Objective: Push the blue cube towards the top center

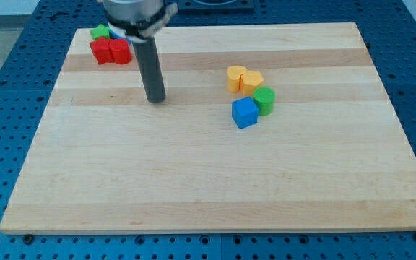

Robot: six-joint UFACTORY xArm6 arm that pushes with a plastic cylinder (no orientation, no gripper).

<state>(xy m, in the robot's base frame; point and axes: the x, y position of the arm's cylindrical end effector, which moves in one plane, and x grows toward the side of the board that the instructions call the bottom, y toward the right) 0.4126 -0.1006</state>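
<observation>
1. The blue cube point(244, 113) is seen right of the board's centre, touching the green cylinder point(264, 100).
2. My tip point(156, 99) is placed well to its left; no pincer is fitted.

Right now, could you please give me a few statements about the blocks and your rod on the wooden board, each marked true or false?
1. My tip touches the blue cube. False: it stands apart, toward the view's left.
2. The green cylinder sits beside the blue cube. True.
3. Two yellow blocks lie above the blue cube in the view. True.
4. The red blocks lie at the view's bottom right. False: top left, on the wooden board.
</observation>
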